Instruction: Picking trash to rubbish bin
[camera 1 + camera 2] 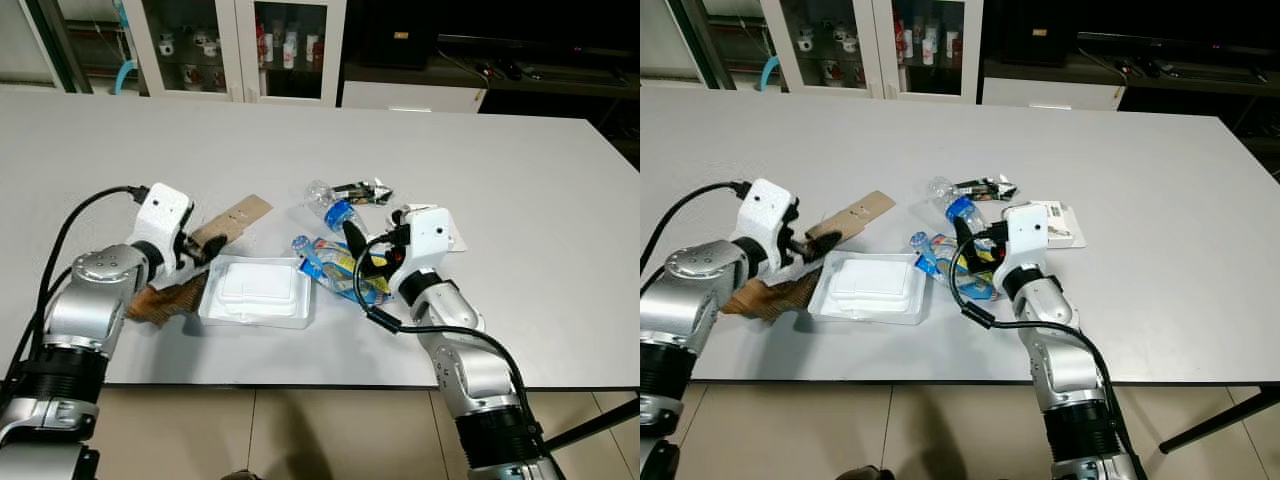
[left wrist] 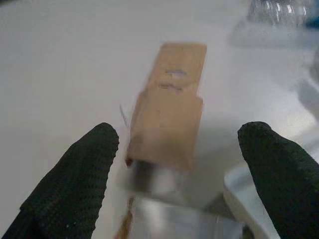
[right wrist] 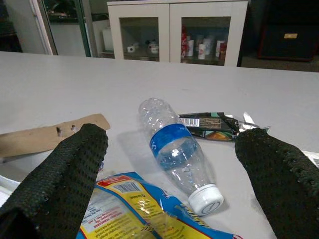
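left gripper [image 2: 177,149] jaws wide at cardboard strip [image 1: 232,221] | right gripper [image 3: 172,174] jaws wide over plastic bottle [image 3: 175,150] | trash lay mid-bench [image 1: 520,180], beside white tray [image 1: 256,292]

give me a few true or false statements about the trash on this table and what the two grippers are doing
1. The plastic bottle lies on its side with its white cap on. True.
2. The right gripper is shut on the bottle. False: its fingers are spread wide and the bottle lies free between them.
3. The cardboard strip lies ahead of the open left gripper. True.
4. The white foam tray stands upright against the cabinet. False: it lies flat on the table near the front edge.
5. A dark snack wrapper lies beside the bottle. True.
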You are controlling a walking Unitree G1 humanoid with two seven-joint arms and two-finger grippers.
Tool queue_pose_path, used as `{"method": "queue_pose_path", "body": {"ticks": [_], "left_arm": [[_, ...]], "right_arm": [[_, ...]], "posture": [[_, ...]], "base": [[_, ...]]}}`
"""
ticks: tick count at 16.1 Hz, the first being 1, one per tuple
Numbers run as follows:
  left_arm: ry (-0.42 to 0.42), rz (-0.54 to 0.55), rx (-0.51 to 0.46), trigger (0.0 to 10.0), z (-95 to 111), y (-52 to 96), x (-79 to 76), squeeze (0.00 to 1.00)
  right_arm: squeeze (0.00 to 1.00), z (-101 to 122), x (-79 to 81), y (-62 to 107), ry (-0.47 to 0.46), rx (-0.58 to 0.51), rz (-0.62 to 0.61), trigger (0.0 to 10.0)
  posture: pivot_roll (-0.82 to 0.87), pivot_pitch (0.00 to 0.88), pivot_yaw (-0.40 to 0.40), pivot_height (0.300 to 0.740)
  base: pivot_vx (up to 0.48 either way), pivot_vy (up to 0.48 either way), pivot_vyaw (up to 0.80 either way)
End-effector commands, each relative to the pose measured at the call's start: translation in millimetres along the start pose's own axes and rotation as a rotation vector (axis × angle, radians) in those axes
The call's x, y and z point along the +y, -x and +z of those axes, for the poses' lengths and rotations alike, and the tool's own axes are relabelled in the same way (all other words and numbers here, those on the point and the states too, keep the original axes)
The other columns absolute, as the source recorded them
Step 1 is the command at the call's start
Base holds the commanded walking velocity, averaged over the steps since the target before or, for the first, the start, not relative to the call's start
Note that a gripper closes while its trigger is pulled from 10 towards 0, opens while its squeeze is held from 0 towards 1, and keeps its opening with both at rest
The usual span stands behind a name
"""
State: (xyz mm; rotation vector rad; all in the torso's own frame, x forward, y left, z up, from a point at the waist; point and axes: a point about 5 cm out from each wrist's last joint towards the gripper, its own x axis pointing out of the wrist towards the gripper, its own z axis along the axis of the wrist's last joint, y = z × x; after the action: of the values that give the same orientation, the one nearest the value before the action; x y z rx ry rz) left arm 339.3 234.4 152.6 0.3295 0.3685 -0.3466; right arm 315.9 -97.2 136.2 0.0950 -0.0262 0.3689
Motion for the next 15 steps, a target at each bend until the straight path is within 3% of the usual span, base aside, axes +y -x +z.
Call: {"method": "queue_pose_path", "body": {"ticks": [1,4,9,11,15], "left_arm": [[-0.012,-0.032,0.026,10.0,-1.5,-0.3,-3.8,0.0],[-0.012,-0.104,0.04,10.0,-6.5,0.0,-13.5,0.0],[-0.009,-0.096,0.042,10.0,-5.3,1.6,-12.2,0.0],[-0.005,-0.089,0.043,10.0,-6.3,2.5,-11.4,0.0],[-0.002,-0.065,0.042,10.0,-6.4,5.4,-6.6,0.0]], "right_arm": [[0.0,5.2,-0.5,0.4,0.002,-0.011,0.006,10.0],[0.0,7.1,0.9,1.0,0.014,-0.008,0.034,10.0],[0.0,11.1,-2.9,5.4,0.047,0.011,0.119,10.0],[0.0,12.1,-7.1,10.9,0.09,0.044,0.219,10.0],[0.0,16.2,-17.3,16.6,0.085,0.054,0.274,10.0]], "posture": [[0.0,0.055,-0.051,0.74],[0.0,0.061,-0.05,0.74],[-0.01,0.067,-0.053,0.74],[-0.01,0.067,-0.059,0.74],[0.0,0.064,-0.061,0.74]], "base": [[0.0,0.0,0.0],[0.0,0.0,0.0],[0.0,0.0,0.0],[0.0,0.0,0.0],[0.0,0.0,0.0]]}}
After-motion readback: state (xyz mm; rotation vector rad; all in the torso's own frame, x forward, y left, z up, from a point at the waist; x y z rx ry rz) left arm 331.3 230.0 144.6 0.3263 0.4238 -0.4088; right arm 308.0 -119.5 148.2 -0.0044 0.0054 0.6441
